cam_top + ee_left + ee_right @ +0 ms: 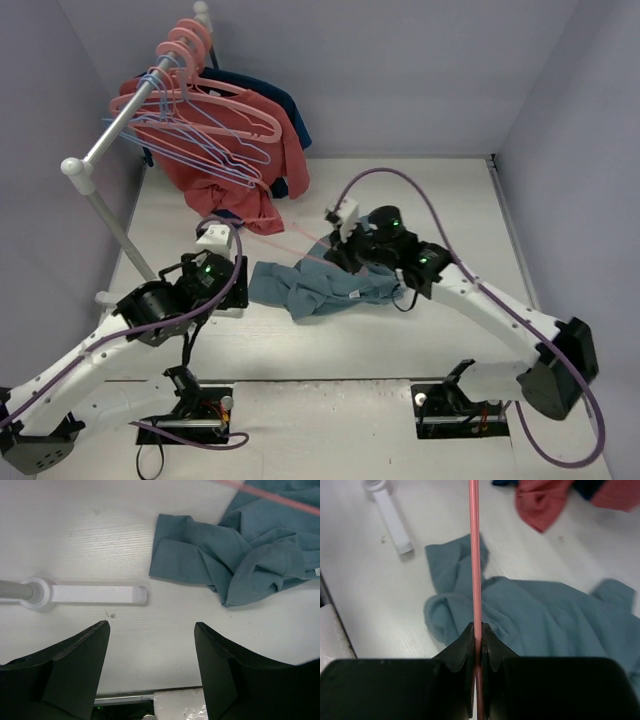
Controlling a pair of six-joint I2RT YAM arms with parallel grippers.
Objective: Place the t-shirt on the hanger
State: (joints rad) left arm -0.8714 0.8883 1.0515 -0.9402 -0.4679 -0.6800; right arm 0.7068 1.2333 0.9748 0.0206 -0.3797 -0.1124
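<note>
In the middle of the table [330, 345] the teal t-shirt [320, 285] lies crumpled between the two arms. The right claw [478, 630] sits at the shirt's far right edge, pinching a thin bar of the pale pink hanger [475, 555]. That bar runs out over the shirt toward the far left. The left claw [151, 630] hangs just left of the shirt, jaws spread wide over the table, near the white foot [95, 594] of the clothes rack. A coral-red shirt [245, 175] hangs on the rack at the far left.
</note>
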